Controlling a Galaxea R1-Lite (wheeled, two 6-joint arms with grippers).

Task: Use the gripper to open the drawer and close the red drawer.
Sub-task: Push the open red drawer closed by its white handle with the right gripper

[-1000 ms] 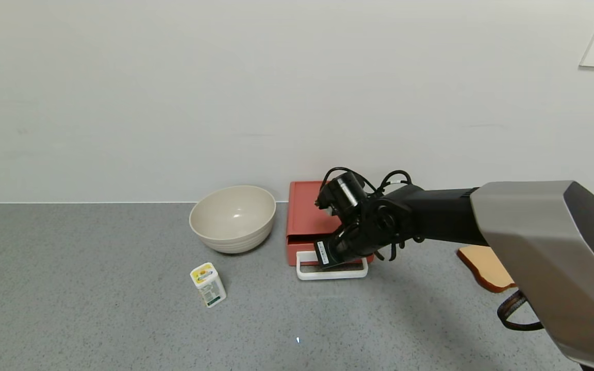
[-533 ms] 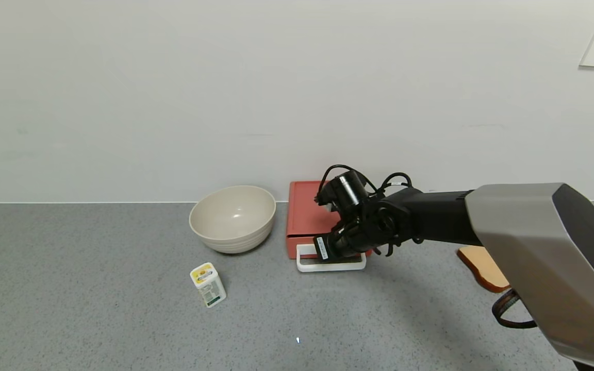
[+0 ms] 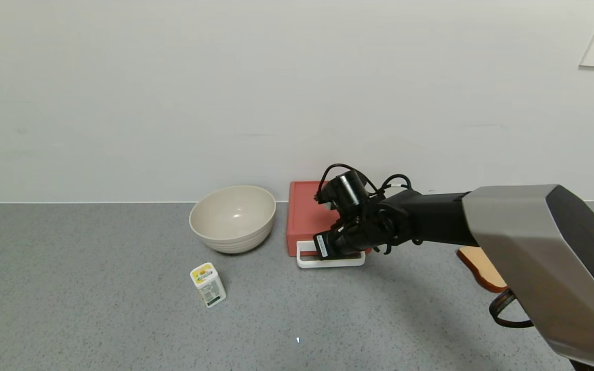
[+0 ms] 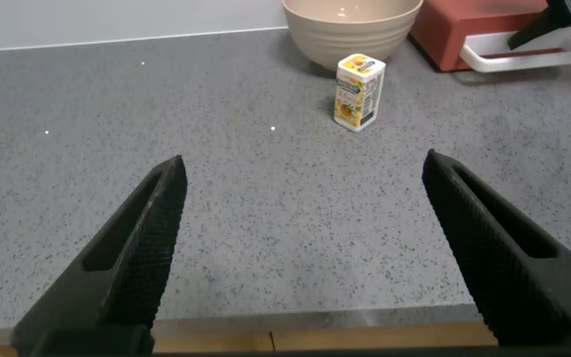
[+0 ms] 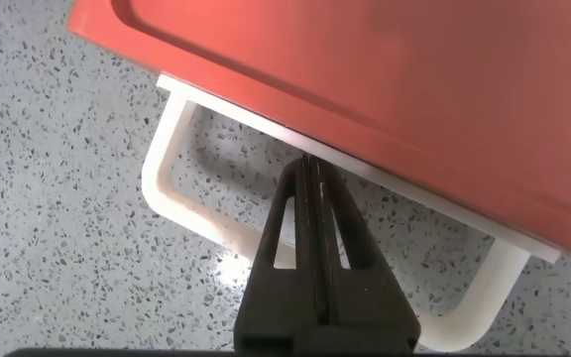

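The drawer (image 3: 310, 219) is a flat red box on the grey tabletop (image 3: 96, 309), back by the white wall (image 3: 225, 77). Its white loop handle (image 3: 330, 261) lies flat on the front side and points toward the robot.

The right end effector (image 3: 335, 247) is down at that front side. Its two black fingers (image 5: 313, 248) are pressed together with no gap, and they hold nothing. In the right wrist view they sit inside the white loop, with the tips right at the front of the drawer — just at the white strip under the red lid. The tray looks pushed in, with only the loop sticking out.

The box lies flat. Its front edge runs from left to right along the wall, and the loop handle is almost as wide as the front.

The left end effector (image 4: 310, 248) hangs well above a bare part of the tabletop, well away from the drawer. Its two black fingers are spread wide, and nothing is between them.

Just to the left of the drawer is a beige bowl (image 3: 233, 218) — it stands upright with nothing inside. In front of the bowl stands a small white bottle (image 3: 208, 284) with a yellow label. To the right of the drawer, partly behind the right arm, lies a slice of bread with a brown crust.
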